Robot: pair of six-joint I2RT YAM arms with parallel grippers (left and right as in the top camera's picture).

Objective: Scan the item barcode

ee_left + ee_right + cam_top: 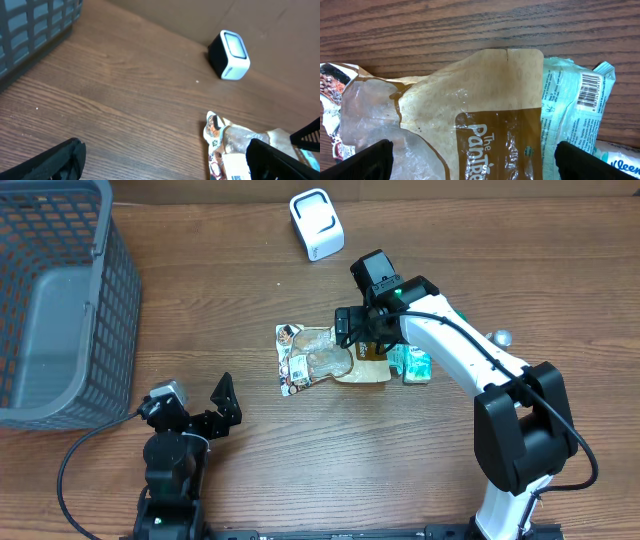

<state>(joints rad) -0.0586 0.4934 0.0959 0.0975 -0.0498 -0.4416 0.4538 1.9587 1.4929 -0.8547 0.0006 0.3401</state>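
Packets lie together mid-table: a tan and brown pouch (368, 370) (495, 100) with a clear window and a colourful left end, and a teal packet (416, 364) (567, 105) whose barcode (590, 90) faces up. My right gripper (365, 340) (477, 162) hovers open right over the brown pouch, its fingers straddling the pouch and holding nothing. The left gripper (222, 405) (162, 167) stands open and empty near the front left, apart from the packets. A white scanner (316, 224) (229, 55) sits at the back of the table.
A grey mesh basket (60, 310) (30, 25) fills the far left of the table. A small silver knob (502, 337) lies to the right of the right arm. Bare wood lies between the basket and the packets.
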